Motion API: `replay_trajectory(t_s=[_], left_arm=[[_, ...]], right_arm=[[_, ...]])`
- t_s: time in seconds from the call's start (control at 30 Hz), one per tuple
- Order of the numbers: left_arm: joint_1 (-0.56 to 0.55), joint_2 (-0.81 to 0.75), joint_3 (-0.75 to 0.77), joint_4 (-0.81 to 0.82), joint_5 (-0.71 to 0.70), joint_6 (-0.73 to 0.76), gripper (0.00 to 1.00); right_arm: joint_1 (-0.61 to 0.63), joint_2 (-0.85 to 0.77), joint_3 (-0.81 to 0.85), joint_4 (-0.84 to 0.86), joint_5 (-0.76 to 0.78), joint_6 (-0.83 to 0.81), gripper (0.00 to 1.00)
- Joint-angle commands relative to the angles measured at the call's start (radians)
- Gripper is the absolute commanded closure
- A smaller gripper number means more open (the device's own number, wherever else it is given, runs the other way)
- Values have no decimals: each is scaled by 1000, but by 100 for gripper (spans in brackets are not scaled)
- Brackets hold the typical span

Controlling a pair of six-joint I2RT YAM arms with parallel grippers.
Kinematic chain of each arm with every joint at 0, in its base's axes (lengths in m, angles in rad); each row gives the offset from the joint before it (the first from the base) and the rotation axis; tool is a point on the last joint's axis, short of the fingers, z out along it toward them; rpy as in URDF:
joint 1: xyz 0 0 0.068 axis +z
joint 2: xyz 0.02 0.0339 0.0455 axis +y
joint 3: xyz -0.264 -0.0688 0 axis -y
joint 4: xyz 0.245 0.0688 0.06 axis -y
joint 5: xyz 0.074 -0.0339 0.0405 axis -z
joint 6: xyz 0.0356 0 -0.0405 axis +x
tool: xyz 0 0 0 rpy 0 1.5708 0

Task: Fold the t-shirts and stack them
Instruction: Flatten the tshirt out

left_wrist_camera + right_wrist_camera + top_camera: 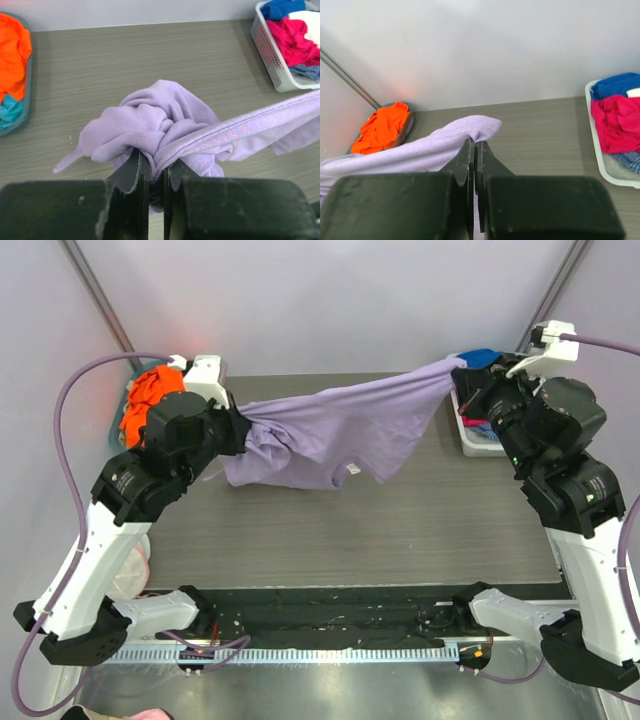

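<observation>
A lavender t-shirt (345, 430) hangs stretched above the table between both arms. My left gripper (238, 430) is shut on a bunched fold of it (150, 130) at the left. At the right, my right gripper (458, 378) is shut on a hemmed corner (477, 127) of the same shirt. The lower part hangs free above the table (300, 470). An orange t-shirt (150, 400) lies in a teal bin at the far left, with teal cloth (10, 112) under it.
A white basket (478, 435) at the far right holds pink (292, 42) and blue (280, 7) clothes. A round white pouch (132, 570) sits beside the left arm. The grey table (350, 530) stretches toward the near rail (330, 650).
</observation>
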Motion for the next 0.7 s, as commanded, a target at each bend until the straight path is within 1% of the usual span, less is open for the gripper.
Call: replay_trajectory(t_s=[0.0,0.07,0.17,0.27,0.3,0.37,0.4,0.47,0.5,0.53,0.57,0.6,0.67], left_arm=[[3,-13,64,-19,84,57,99],[3,-22,53,-5,134,65,98],[3,-56,-26,30,158,62,95],[3,-79,-140,71,184,40,92],[3,-82,-222,88,196,29,90],[3,-88,-316,146,210,-7,90],[3,-85,-411,168,230,-20,89],[3,-68,-503,248,240,-47,84],[3,-58,-578,272,236,-52,77],[3,-48,-606,307,222,-57,73],[3,-15,-626,315,207,-58,67],[3,1,-643,312,189,-54,44],[3,31,-634,294,130,-35,26]], right_arm=[[-4,-17,88,-6,-6,-62,99],[-3,-26,102,-8,-25,-61,99],[-3,-35,88,-22,-23,-59,99],[-3,-49,44,-32,-9,-55,99],[-4,-54,29,-35,-9,-50,99],[-4,-66,-28,-40,-6,-32,99],[-3,-69,-51,-45,-5,-26,99],[-4,-81,-122,-45,6,-10,99],[-4,-84,-143,-46,12,-7,99],[-4,-86,-175,-46,12,-7,99],[-3,-86,-189,-46,14,-4,99],[-4,-86,-197,-46,14,-2,99],[-4,-83,-216,-46,14,-1,99]])
